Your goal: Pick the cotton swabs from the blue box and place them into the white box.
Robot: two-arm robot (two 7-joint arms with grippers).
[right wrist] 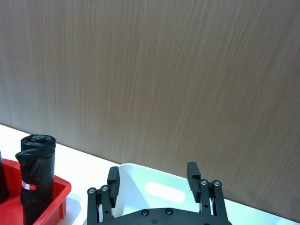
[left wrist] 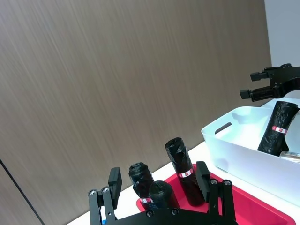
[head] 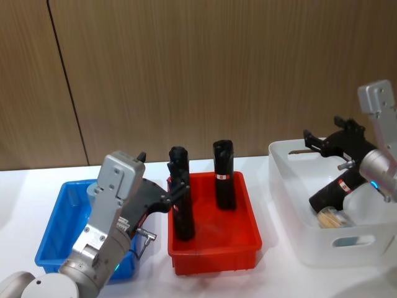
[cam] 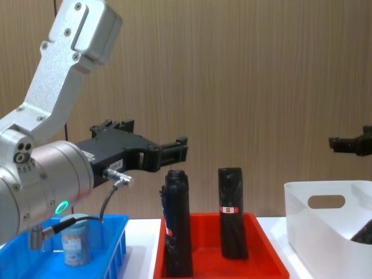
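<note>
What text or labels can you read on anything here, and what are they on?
No text is legible.
Black rolls in the red bin: red-white band labels, print too small to read.
Black roll in the white box: same band, unreadable.
Cotton swab jar in the blue box: bluish label, blurred.

A clear jar of cotton swabs (cam: 77,248) with a bluish label stands upright in the blue box (cam: 110,250), below and behind the raised left gripper (cam: 174,152). Another jar (head: 332,218) lies in the white box (head: 347,248) beside a black roll, beneath the right gripper (head: 316,144).
</note>
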